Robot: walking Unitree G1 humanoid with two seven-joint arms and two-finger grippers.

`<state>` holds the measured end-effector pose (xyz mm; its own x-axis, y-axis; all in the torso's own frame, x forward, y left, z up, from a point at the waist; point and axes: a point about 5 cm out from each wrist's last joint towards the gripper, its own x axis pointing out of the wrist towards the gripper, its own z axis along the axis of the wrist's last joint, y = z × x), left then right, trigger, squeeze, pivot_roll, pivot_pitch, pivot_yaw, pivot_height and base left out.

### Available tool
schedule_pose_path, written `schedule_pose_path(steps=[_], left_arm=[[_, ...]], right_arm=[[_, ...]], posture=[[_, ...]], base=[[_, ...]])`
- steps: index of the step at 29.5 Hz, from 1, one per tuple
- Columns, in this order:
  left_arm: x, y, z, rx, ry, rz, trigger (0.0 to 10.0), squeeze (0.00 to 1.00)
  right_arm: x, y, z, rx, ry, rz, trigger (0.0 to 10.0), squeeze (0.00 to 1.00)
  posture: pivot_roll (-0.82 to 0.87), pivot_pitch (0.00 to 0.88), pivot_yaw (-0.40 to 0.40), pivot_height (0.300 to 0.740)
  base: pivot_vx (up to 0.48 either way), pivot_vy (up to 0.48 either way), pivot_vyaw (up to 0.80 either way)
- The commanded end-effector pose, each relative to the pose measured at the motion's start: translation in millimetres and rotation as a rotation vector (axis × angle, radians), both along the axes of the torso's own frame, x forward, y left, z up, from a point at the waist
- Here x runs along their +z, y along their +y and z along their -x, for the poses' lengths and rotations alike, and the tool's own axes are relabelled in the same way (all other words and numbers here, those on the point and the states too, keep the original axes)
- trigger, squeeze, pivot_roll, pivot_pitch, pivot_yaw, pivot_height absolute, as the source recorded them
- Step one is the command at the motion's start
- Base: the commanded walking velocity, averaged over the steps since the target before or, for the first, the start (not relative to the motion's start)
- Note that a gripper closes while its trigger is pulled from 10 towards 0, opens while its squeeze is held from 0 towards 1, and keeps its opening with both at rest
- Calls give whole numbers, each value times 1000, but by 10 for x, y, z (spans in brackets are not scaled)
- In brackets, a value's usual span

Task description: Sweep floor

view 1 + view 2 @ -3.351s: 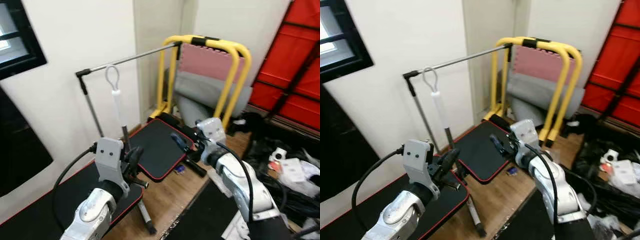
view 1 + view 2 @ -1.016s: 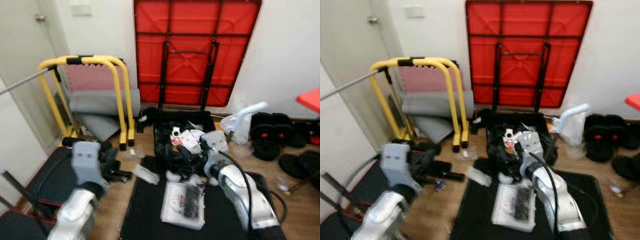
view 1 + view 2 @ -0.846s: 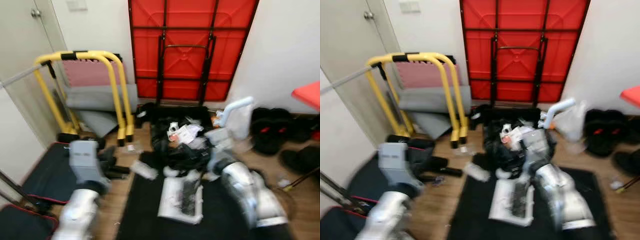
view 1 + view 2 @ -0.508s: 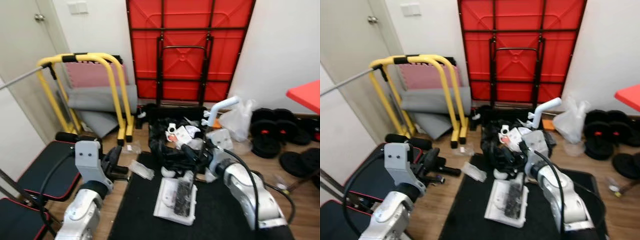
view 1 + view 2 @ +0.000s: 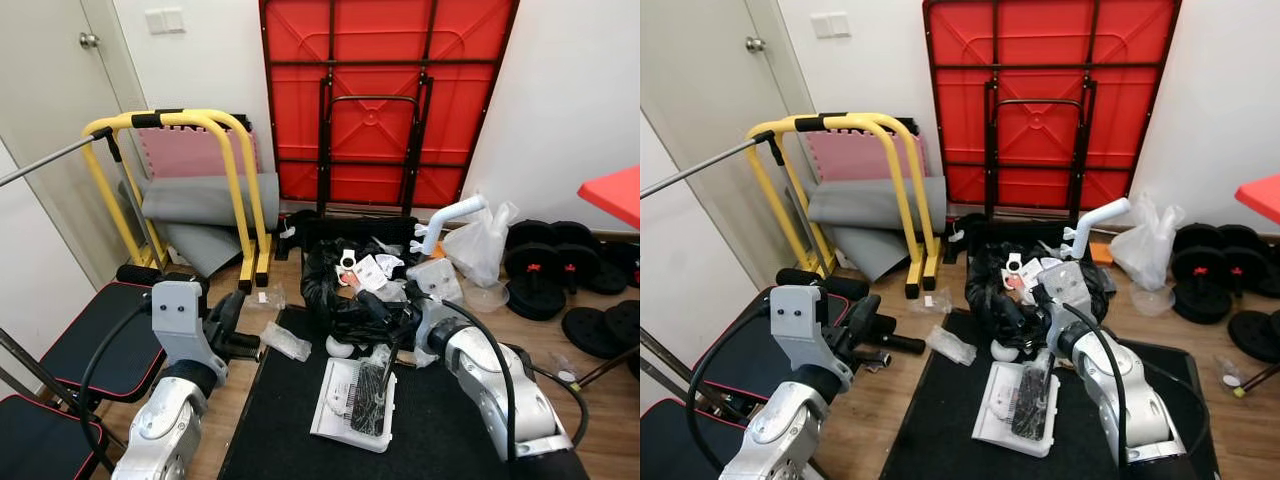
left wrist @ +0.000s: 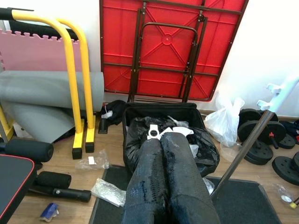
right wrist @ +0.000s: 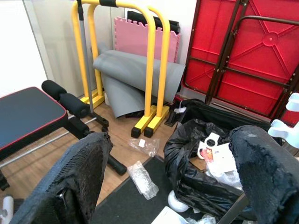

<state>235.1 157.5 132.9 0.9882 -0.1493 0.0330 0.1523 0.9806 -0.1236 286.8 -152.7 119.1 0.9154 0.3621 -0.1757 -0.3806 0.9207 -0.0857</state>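
A broom with a white handle (image 5: 455, 212) and grey pole (image 6: 243, 149) leans over the black mat (image 5: 440, 440). Its black brush (image 5: 368, 385) rests on a white dustpan (image 5: 345, 408). My right gripper (image 5: 372, 307) hovers open just left of the pole, above the dustpan. In the right wrist view its fingers (image 7: 86, 172) stand wide apart, and the pole (image 7: 232, 211) passes close to one of them, not gripped. My left gripper (image 5: 225, 312) is shut and empty over the wooden floor beside the mat; its fingers (image 6: 161, 172) are pressed together.
A black crate with a black bin bag (image 5: 345, 290) full of litter stands behind the mat. A clear wrapper (image 5: 286, 342) lies on the floor. Yellow bars (image 5: 170, 122), grey mats, a red folded table (image 5: 385, 100), a bench (image 5: 95, 335), weight plates (image 5: 545, 270) and a white bag (image 5: 482, 243) crowd the room.
The camera has swung right, from the wall and bench to the red table and mat, then steadied. Both arms keep the same pose; the broom has not visibly moved in the last half second.
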Motion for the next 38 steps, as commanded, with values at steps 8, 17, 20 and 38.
schedule_pose_path(steps=[8,17,20,38], left_arm=[[0,18,-1,4,1,-8,10000,0],[6,8,-9,-5,-5,-7,10000,0],[5,7,-13,-7,-6,-8,10000,0],[11,-4,-31,-20,-11,-9,10000,0]], right_arm=[[70,45,-18,21,-36,6,10000,0],[74,38,-40,6,-43,21,10000,0],[74,40,-45,6,-45,23,10000,0],[95,68,-59,6,-70,30,10000,0]], posture=[[-94,0,-27,740],[-97,0,-25,740],[-97,0,-24,740],[-97,0,-22,740]], base=[[282,0,400],[300,0,0],[309,0,0],[309,0,0]])
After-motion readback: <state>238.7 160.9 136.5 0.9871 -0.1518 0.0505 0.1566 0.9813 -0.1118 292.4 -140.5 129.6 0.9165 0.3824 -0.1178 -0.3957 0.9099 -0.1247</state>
